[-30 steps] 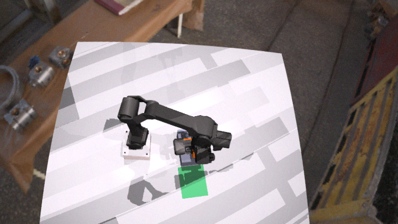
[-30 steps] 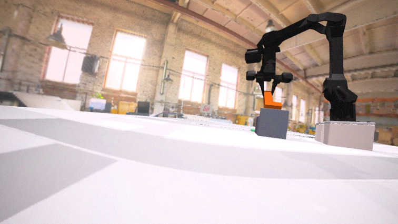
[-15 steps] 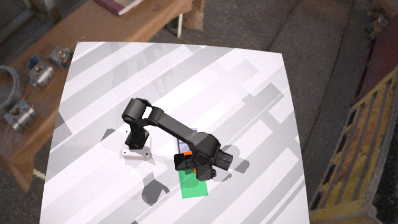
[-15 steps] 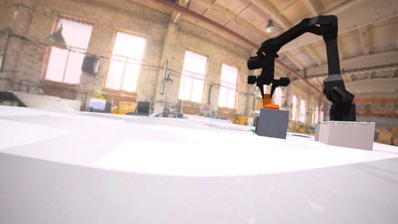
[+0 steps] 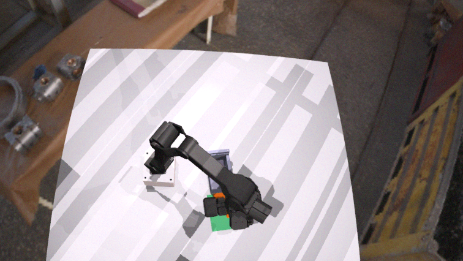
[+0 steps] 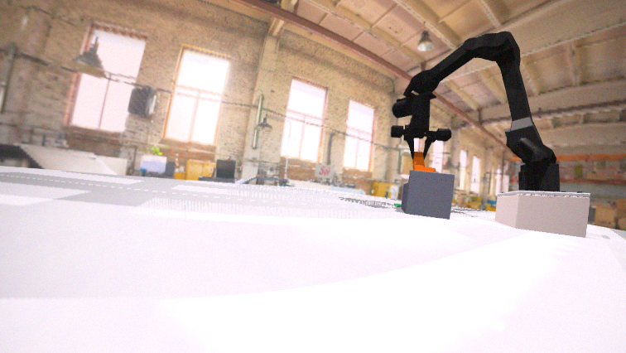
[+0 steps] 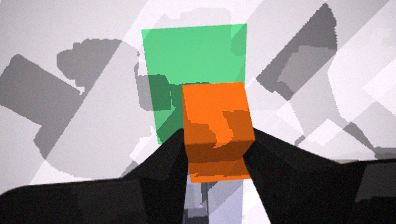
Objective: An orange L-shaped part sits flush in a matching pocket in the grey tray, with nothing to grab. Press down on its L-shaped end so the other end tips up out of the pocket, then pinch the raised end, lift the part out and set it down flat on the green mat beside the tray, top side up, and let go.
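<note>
My gripper [image 5: 225,211] [image 6: 418,147] [image 7: 212,133] is shut on the orange L-shaped part [image 5: 220,195] [image 6: 421,162] [image 7: 216,120], pinching one end while the rest hangs down. The part is out of the pocket and in the air. In the wrist view it hangs over the near edge of the green mat [image 7: 192,52] [image 5: 218,224]. The grey tray [image 5: 226,151] [image 6: 428,193] lies just behind, mostly hidden under my arm in the top view; a strip of it shows below the fingers in the wrist view [image 7: 220,205]. Its pocket looks empty.
The arm's white base block [image 5: 160,181] [image 6: 543,213] stands left of the tray. The striped white table top runs on beyond the mat. A wooden bench with metal fittings [image 5: 48,86] lies off the table's left side.
</note>
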Action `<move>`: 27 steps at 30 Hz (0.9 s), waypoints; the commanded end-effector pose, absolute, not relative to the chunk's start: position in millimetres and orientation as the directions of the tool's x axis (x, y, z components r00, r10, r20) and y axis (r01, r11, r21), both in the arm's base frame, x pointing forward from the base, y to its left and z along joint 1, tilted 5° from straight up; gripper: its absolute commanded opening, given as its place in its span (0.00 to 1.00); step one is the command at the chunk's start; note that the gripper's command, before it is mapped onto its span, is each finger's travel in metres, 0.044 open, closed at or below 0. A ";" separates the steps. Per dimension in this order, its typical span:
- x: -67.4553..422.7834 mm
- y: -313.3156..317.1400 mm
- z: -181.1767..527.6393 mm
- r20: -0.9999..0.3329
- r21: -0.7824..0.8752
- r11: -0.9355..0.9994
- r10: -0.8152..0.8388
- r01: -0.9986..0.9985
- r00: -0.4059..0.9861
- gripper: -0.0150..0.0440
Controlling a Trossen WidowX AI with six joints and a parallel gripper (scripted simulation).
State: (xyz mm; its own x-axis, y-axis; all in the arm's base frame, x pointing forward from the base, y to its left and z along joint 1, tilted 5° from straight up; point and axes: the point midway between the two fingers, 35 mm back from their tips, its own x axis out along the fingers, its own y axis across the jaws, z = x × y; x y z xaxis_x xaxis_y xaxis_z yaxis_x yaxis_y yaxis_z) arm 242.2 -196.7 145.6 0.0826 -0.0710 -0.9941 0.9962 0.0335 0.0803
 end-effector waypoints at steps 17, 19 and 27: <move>245.2 -200.7 120.8 -0.994 0.083 0.041 -0.068 0.996 0.085 0.25; 245.5 -200.9 117.6 -0.994 0.083 0.041 -0.068 0.996 0.085 0.25; 246.5 -201.8 104.9 -0.994 0.083 0.041 -0.068 0.996 0.085 0.25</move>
